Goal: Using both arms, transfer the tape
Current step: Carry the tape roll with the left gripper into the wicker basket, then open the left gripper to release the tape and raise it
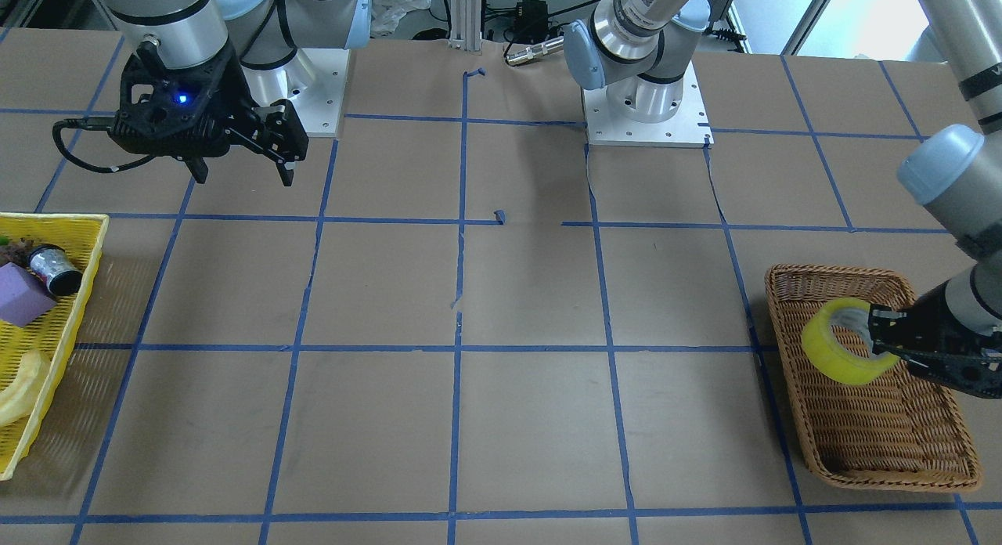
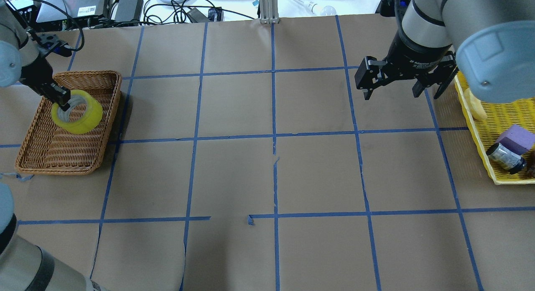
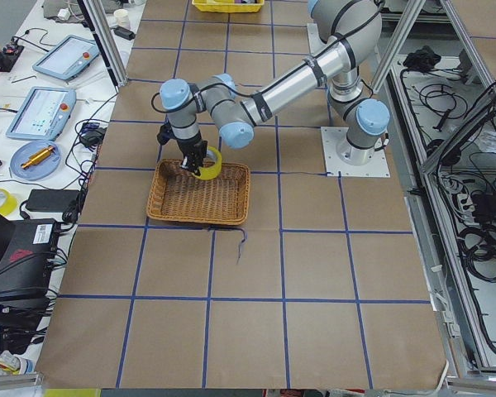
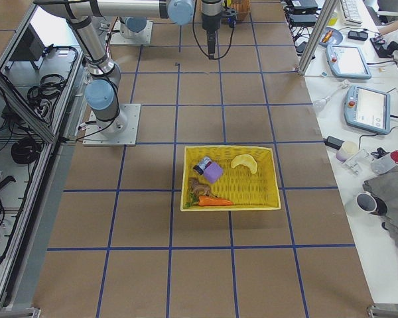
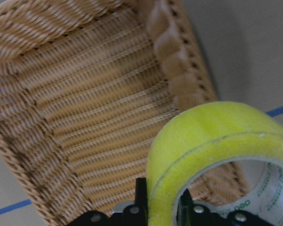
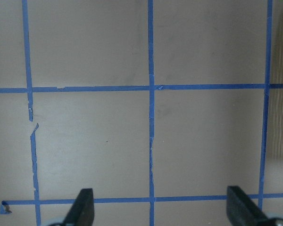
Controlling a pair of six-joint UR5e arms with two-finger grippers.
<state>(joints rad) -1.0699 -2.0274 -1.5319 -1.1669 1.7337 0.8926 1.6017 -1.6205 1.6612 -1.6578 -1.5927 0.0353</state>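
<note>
The bright yellow tape roll point(image 1: 839, 343) is pinched by its wall in my left gripper point(image 1: 881, 335), one finger inside the whitish core and one outside. It is held tilted just over the brown wicker basket point(image 1: 884, 443). The overhead view shows the tape point(image 2: 81, 113) and left gripper point(image 2: 62, 100) over the basket point(image 2: 50, 153). The left wrist view shows the roll point(image 5: 212, 141) close up with the basket floor point(image 5: 85, 117) below. My right gripper point(image 1: 243, 169) is open and empty above the table, also seen overhead point(image 2: 393, 94) and from its wrist point(image 6: 162, 209).
A yellow plastic basket point(image 2: 501, 115) on my right side holds a purple block point(image 2: 516, 137), a dark can point(image 2: 505, 157) and a pale banana-like piece point(image 1: 19, 388). Blue tape lines point(image 2: 273, 136) grid the brown table. The arm bases point(image 1: 646, 110) stand at the robot's edge.
</note>
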